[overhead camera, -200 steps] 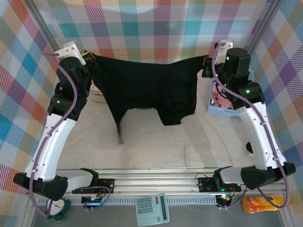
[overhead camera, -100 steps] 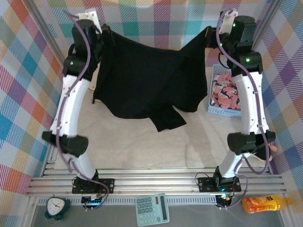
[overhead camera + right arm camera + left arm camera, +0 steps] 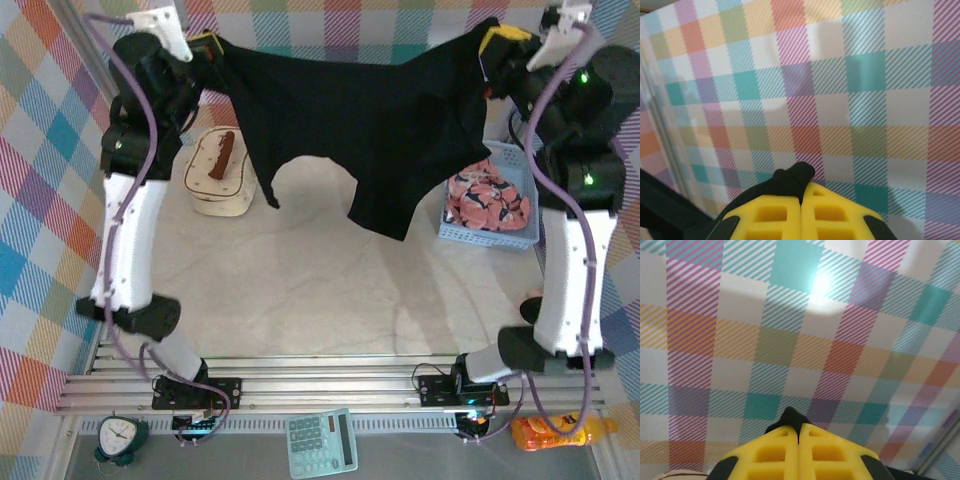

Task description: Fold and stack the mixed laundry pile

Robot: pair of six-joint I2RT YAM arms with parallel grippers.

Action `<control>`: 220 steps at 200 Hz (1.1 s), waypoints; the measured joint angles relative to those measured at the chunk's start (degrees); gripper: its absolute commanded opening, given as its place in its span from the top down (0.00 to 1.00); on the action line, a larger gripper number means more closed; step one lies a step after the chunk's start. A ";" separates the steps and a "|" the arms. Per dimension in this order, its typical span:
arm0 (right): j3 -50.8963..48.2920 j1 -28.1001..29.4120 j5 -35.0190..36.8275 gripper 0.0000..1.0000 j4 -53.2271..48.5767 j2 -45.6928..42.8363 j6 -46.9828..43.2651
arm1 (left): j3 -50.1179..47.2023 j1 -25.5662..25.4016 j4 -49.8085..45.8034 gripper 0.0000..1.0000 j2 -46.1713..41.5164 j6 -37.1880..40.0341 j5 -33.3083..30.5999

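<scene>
The black shirt [image 3: 370, 125] hangs stretched in the air between both arms, high over the far half of the table. My left gripper [image 3: 207, 44] is shut on its left corner, and a nub of black cloth [image 3: 791, 418] pokes out between the yellow pads [image 3: 775, 452]. My right gripper [image 3: 497, 42] is shut on the right corner, with black cloth [image 3: 792, 177] bunched at the pads [image 3: 827, 212]. The pink printed garment [image 3: 488, 201] lies crumpled in the light-blue mesh basket [image 3: 488, 237] at the right.
A cream quilted bag [image 3: 219, 176] with a brown handle sits on the table under the shirt's left edge. Checked cloth walls [image 3: 330, 25] close in the back and sides. A calculator [image 3: 322, 443], a small clock [image 3: 118, 437] and an orange bottle [image 3: 555, 432] lie before the rail.
Both arms have risen and spread wider, lifting the black shirt higher and pulling it taut. The cream bag, hidden earlier, now shows under it.
</scene>
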 measured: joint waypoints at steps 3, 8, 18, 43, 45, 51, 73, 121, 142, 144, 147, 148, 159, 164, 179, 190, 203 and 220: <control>-2.49 0.00 -0.44 1.00 0.70 -1.60 0.07 | -3.34 0.00 1.07 1.00 -1.97 -0.02 0.02; -6.62 0.00 -1.14 1.00 1.22 -4.50 0.35 | -9.07 0.00 2.69 1.00 -5.42 -0.02 0.20; -15.15 0.00 -2.34 1.00 1.73 -10.03 1.03 | -21.20 0.00 5.31 1.00 -12.66 -0.07 0.17; -35.93 0.00 -3.96 1.00 0.46 -22.25 3.96 | -42.62 0.00 8.22 1.00 -24.44 -0.35 -0.44; -37.66 0.00 -4.07 1.00 0.09 -23.15 4.20 | -44.33 0.00 8.11 1.00 -25.22 -0.46 -0.50; -41.68 0.00 -4.24 1.00 -1.03 -25.24 4.98 | -48.13 0.00 8.15 1.00 -26.86 -0.74 -0.50; -53.51 -0.04 -6.40 1.00 -7.37 -30.93 8.22 | -59.25 0.00 5.55 1.00 -30.42 -2.10 -0.33; -56.39 -0.04 -9.07 0.44 -15.17 -31.69 9.07 | -67.38 0.04 0.50 0.00 -32.94 -5.01 -1.11; -57.27 -0.04 -6.34 0.45 -12.50 -29.64 9.33 | -67.21 0.04 2.91 0.01 -33.22 -6.80 -1.27; -57.33 -0.04 -6.14 0.46 -12.22 -29.46 9.33 | -67.19 0.04 3.21 0.01 -33.16 -6.99 -1.27; -57.51 -0.04 -5.66 0.46 -11.56 -28.83 9.40 | -67.19 0.04 3.82 0.02 -33.00 -7.26 -1.16; -57.57 -0.04 -5.60 0.47 -11.37 -28.65 9.44 | -67.19 0.04 4.07 0.02 -32.83 -7.50 -1.03; -58.49 -0.04 -4.31 0.50 -8.55 -25.73 10.25 | -67.21 0.04 6.38 0.07 -31.52 -8.70 -0.24; -59.01 -0.04 -3.82 0.52 -7.17 -23.91 10.64 | -67.28 0.04 7.65 0.10 -30.56 -9.55 0.37; -60.87 -0.02 -3.04 0.56 -2.82 -18.21 12.44 | -68.00 -0.07 12.22 0.26 -26.75 -11.85 2.51; -62.51 0.48 -2.40 0.58 0.22 -12.81 13.57 | -68.98 -0.57 15.56 0.38 -23.04 -14.01 4.17; -63.76 1.44 -1.07 0.60 2.56 -6.40 14.91 | -70.49 -1.40 18.88 0.46 -18.16 -15.76 5.18; -63.63 4.09 1.25 0.59 4.31 2.01 16.28 | -72.26 -3.82 21.00 0.46 -12.02 -17.18 5.86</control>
